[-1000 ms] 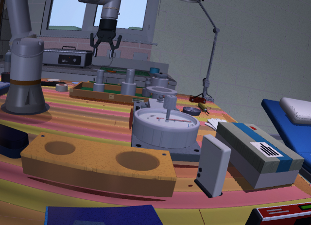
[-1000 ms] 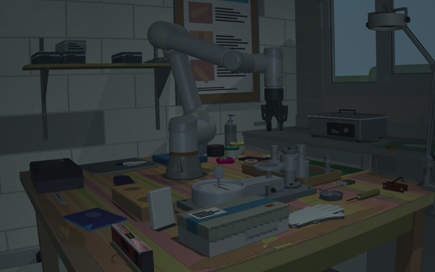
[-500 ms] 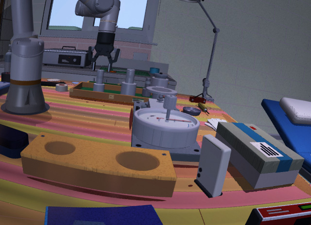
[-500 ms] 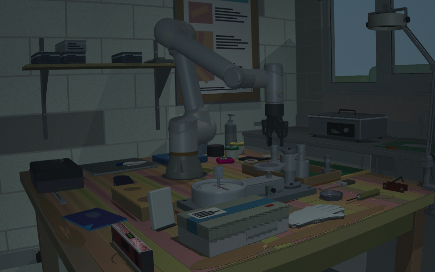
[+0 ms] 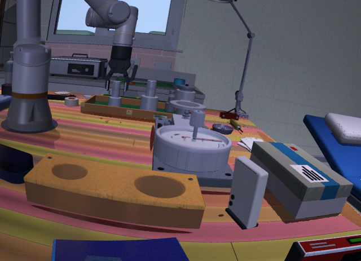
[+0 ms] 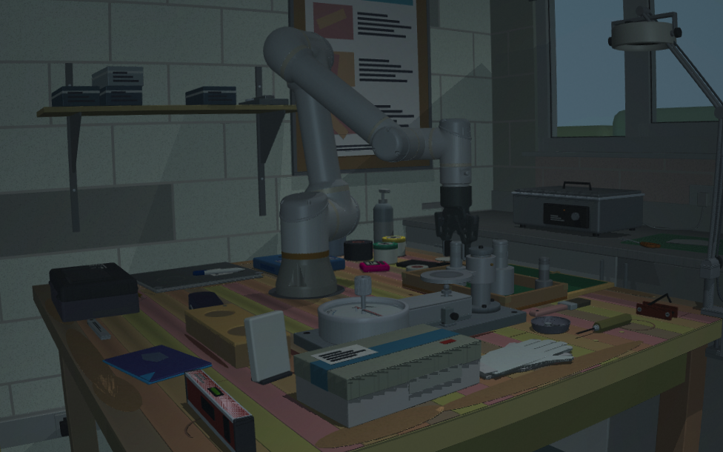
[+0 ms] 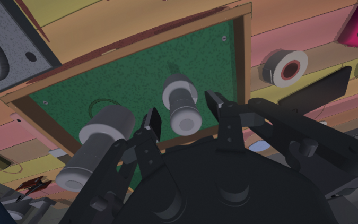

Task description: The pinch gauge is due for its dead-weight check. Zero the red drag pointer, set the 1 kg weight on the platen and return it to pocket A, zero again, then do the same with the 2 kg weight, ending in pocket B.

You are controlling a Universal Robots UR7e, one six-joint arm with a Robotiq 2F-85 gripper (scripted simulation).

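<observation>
At the far side of the bench a wooden tray (image 5: 122, 107) lined with green felt holds grey cylinder weights with stems. The smaller weight (image 5: 115, 93) (image 7: 182, 104) stands at the tray's left end, and the bigger one (image 5: 150, 95) (image 7: 96, 145) stands beside it. My gripper (image 5: 116, 85) (image 7: 184, 111) is open and holds nothing, with its fingers on either side of the smaller weight's stem. The pinch gauge (image 5: 191, 149) sits mid-bench with its round dial, red pointer, knob (image 5: 197, 118) and round platen (image 5: 187, 105). The wooden block (image 5: 113, 188) near me has a small pocket (image 5: 69, 171) and a large pocket (image 5: 159, 186).
A grey and blue box (image 5: 300, 178) lies right of the gauge, with a white upright slab (image 5: 248, 191) before it. My arm's base (image 5: 29, 86) stands at the left. A tape roll (image 5: 71, 101) lies left of the tray, and a lamp (image 5: 239, 57) rises at the far right.
</observation>
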